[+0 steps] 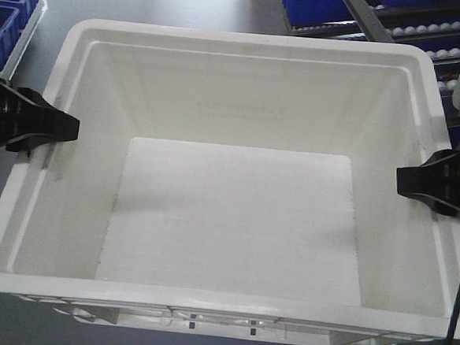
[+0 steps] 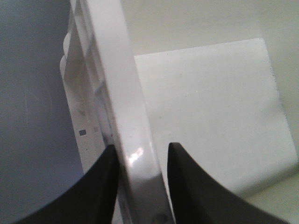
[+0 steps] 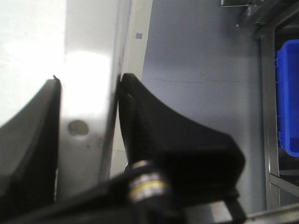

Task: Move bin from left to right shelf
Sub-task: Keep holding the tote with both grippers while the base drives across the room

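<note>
1. Around you: the left blue crates (image 1: 6,7) sit at the top left of the front view, apart from the bin (image 1: 244,79).
2. The right blue crates (image 1: 321,1) stand at the top right on a roller shelf (image 1: 441,33). Its white rollers run close behind the bin's far right corner, and that shelf is the nearest thing to the load.
3. A black cable (image 1: 458,315) hangs down past the bin's near right corner, beside your right arm.
4. In the right wrist view, a blue crate (image 3: 287,98) sits inside a metal shelf frame (image 3: 267,93), with a strip of grey surface (image 3: 201,46) between it and the bin.
5. The bin is a large white crate with a thick rim that fills most of the front view, long sides running left to right, above the same grey surface. You cannot tell whether it rests there or hangs clear.
6. Your left gripper (image 1: 71,126) is at the middle of the bin's left rim. In the left wrist view its black fingers (image 2: 96,191) straddle the rim, one outside and one inside, with the jaws clenched on it.
7. Your right gripper (image 1: 403,178) is at the right rim, opposite the left one. Its fingers (image 3: 28,140) clamp the rim in the same way.
8. Writing: faint raised lettering (image 1: 242,109) shows on the far inner wall, too pale to read. A yellow band (image 3: 147,186) on the right wrist is blurred and cannot be read.
</note>
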{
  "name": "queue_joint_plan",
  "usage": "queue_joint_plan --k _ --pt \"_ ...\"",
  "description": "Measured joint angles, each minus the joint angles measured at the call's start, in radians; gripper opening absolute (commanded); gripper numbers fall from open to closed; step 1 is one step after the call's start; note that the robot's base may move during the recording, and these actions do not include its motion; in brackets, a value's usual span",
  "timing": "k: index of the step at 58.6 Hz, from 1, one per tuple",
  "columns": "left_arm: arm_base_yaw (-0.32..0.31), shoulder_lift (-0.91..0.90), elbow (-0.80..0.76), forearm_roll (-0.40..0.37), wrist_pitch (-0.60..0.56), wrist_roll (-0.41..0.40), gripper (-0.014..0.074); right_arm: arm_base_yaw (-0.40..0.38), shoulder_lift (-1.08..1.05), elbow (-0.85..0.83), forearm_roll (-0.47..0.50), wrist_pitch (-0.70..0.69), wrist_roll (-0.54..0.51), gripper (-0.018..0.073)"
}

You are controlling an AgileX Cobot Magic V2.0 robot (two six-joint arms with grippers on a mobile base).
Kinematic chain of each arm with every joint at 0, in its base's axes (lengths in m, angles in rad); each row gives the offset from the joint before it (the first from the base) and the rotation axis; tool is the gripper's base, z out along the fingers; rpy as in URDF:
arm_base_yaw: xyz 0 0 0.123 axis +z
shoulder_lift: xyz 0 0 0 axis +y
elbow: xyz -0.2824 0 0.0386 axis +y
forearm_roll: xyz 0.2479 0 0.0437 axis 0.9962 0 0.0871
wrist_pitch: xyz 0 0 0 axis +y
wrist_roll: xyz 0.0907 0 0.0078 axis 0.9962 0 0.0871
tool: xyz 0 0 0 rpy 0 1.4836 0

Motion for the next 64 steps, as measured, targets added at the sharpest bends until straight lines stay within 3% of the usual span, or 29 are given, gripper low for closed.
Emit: queue_joint_plan --k 64 --pt "0.0 0.0 0.0 -0.001 0.0 0.0 -0.0003 0.0 0.0 0.0 0.0 0.0 0.0 -0.0005"
